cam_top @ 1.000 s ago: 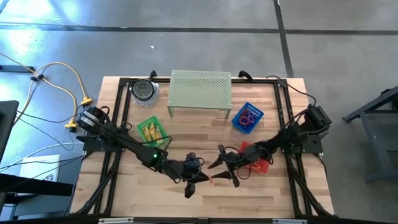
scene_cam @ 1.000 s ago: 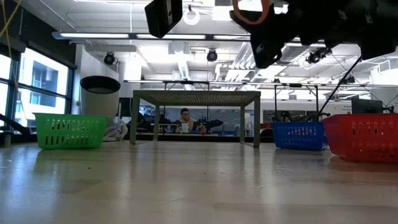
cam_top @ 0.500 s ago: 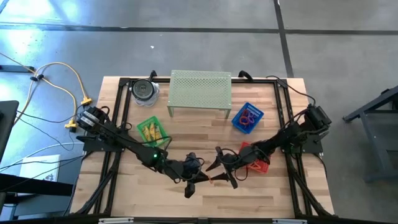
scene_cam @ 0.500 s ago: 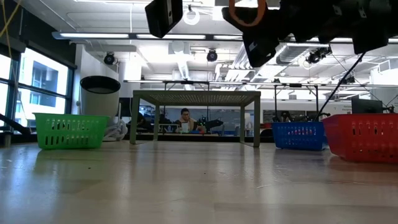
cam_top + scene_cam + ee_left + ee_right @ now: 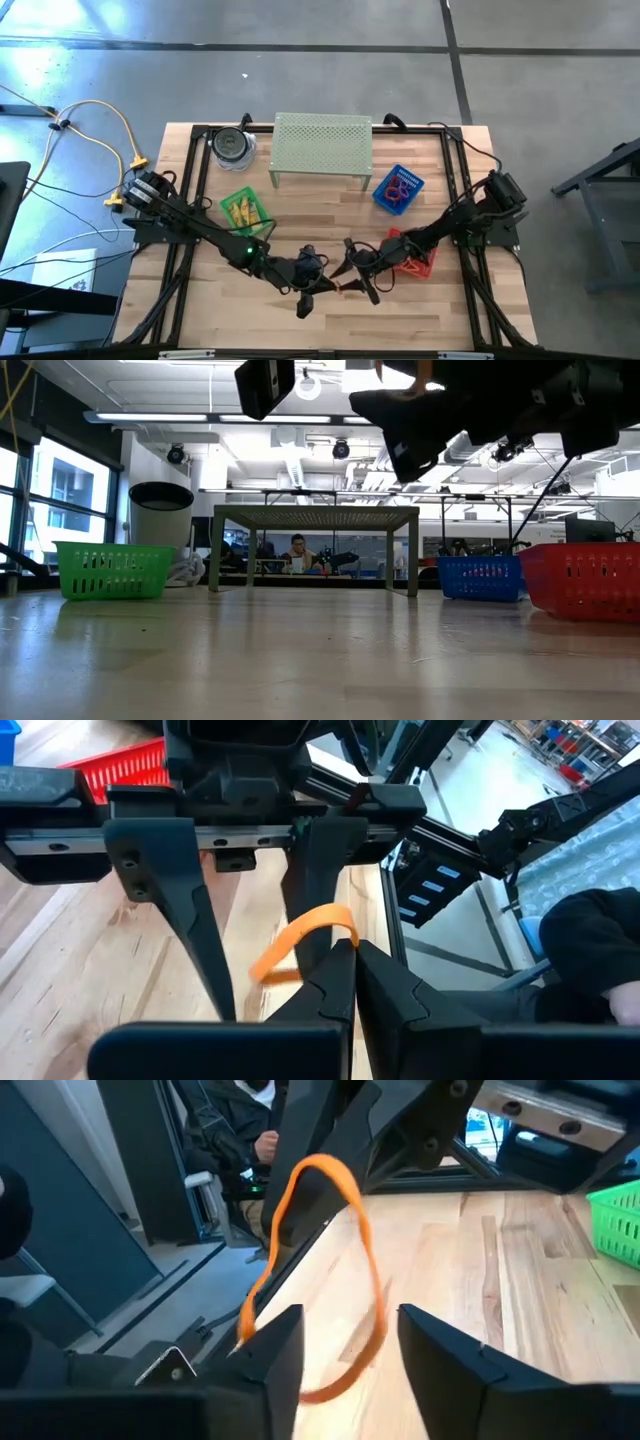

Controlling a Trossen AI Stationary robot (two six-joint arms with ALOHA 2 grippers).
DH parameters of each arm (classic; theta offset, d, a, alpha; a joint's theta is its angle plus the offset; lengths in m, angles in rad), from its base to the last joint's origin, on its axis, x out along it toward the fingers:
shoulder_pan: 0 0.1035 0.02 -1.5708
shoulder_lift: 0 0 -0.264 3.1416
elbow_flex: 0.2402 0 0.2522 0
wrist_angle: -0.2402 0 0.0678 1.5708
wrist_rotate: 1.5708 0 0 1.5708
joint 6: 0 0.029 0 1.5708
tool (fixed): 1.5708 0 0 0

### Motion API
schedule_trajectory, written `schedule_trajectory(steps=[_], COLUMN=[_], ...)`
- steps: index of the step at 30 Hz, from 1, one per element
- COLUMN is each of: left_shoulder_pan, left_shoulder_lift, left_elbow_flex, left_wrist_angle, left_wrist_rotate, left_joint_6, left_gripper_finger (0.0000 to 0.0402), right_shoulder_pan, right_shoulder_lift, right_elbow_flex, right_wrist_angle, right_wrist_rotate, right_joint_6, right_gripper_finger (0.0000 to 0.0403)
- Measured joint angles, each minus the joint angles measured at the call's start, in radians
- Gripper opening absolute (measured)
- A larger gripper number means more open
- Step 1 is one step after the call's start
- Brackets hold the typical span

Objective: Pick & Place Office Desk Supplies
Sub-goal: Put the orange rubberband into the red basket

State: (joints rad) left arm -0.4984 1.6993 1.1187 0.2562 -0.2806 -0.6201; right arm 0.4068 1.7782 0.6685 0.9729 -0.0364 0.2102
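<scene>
Bright baskets on pale wood
Orange band (image 5: 300, 942); green basket (image 5: 245, 211), blue basket (image 5: 398, 189), red basket (image 5: 412, 254); pale green perforated stand (image 5: 322, 144).

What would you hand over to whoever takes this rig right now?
Left gripper: shut on the orange band, held above the front middle of the table.
Right gripper: fingers apart on either side of the same band, not closed on it.
Done: yellow pieces in the green basket, bands in the blue basket; red basket contents unclear.
Left: finish the handover and bin the band.
</scene>
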Motion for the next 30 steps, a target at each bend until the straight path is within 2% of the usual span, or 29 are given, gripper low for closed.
schedule_trajectory(steps=[9,22,30], left_shoulder_pan=[0.000,0.000,-0.004], left_shoulder_lift=[0.000,0.000,0.000], left_elbow_flex=[0.000,0.000,0.000], left_wrist_angle=[-0.001,-0.001,-0.012], left_wrist_rotate=[-0.002,-0.012,-0.012], left_joint_6=[0.003,0.011,0.044], left_gripper_finger=[0.0000,0.0005,0.0068], right_shoulder_pan=[0.000,0.000,0.000], right_shoulder_lift=[0.000,-0.001,-0.001], right_elbow_flex=[0.000,0.000,0.000], right_wrist_angle=[-0.021,-0.049,-0.064], right_wrist_rotate=[-0.017,-0.018,-0.019], right_joint_6=[-0.034,-0.035,-0.035], right_gripper_finger=[0.0012,0.0003,0.0003])
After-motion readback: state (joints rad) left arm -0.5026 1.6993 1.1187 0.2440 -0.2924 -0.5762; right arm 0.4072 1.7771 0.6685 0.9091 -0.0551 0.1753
